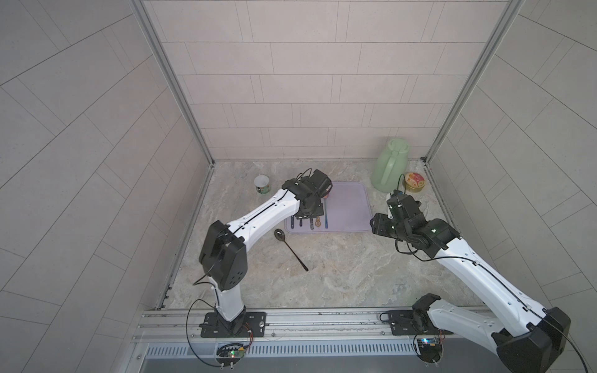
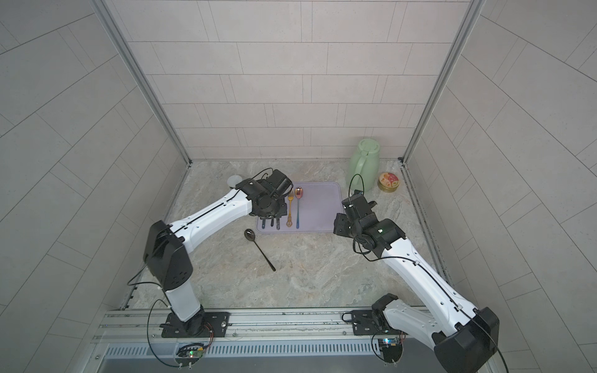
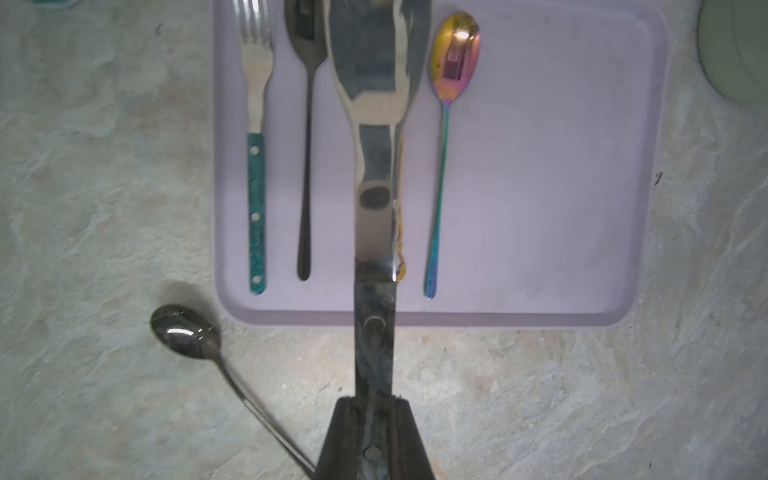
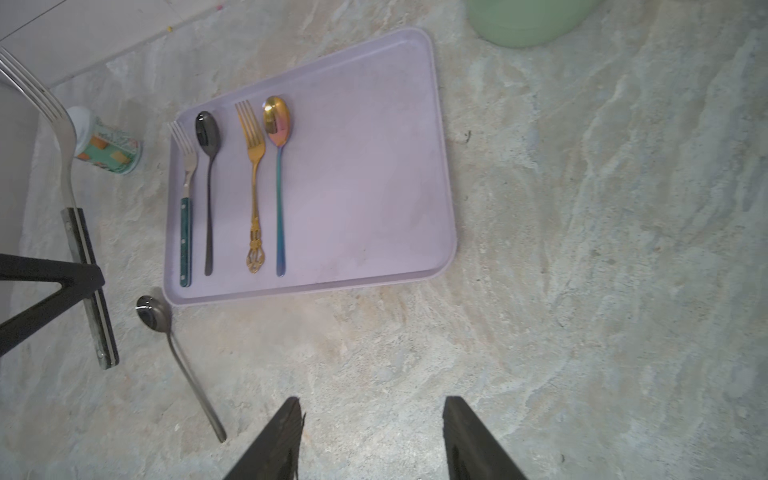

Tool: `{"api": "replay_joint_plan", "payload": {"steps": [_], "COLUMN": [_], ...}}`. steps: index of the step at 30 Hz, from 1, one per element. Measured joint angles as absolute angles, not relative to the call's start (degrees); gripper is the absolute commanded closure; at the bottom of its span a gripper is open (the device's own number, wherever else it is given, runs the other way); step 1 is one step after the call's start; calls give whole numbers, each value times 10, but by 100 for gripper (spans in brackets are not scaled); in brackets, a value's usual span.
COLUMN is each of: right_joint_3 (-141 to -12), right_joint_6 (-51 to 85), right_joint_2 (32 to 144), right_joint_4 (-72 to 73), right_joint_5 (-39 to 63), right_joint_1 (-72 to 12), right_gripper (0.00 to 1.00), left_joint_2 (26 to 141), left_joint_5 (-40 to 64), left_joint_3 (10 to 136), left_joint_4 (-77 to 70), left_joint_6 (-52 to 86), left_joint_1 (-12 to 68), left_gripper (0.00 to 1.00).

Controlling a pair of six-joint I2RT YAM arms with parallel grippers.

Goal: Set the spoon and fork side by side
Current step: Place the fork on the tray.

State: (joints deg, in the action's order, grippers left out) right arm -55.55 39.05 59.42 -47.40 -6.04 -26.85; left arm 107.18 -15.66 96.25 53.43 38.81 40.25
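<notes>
The left gripper was clamped on a black-handled fork, holding it in the air above the left end of the lilac tray. A dark spoon lay on the marble tabletop just off the tray's near left corner, its bowl toward the tray. On the tray, in a row, sat a teal-handled fork, a black spoon, a gold fork and an iridescent spoon. The right gripper hung near the tray's right edge with its jaws apart, holding nothing.

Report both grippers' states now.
Left gripper: shut on the silver fork with the dark riveted handle.
Right gripper: open, holding nothing.
</notes>
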Motion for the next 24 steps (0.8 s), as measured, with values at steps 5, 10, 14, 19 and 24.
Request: {"api": "replay_joint_plan", "payload": {"steps": [5,10,14,19,24], "right_joint_3": [-529,-513,-507,-507,-508], "right_joint_6": [382,372,362,352,347], "right_joint_2": [594,593,594,592,587], "right_joint_4": [-480,-479,-475,-467,-466], "right_joint_5": [-53,-41,-27,-12,-4], "right_joint_1": [-215,-185,-174,-168,-159], "right_gripper": [41,40,40,40,40], "left_joint_2": [1192,1299,1364,1412,1441], "left_joint_5": [-151,-142,-133,-122,-110], "left_joint_3": [1080,1211,1298,1350,1365], "left_joint_4": [551,573,589,590,570], "left_joint_6": [392,392,391,391,390], "left_joint_1": [411,415,416,416,418], "left_gripper": [97,97,97,96,97]}}
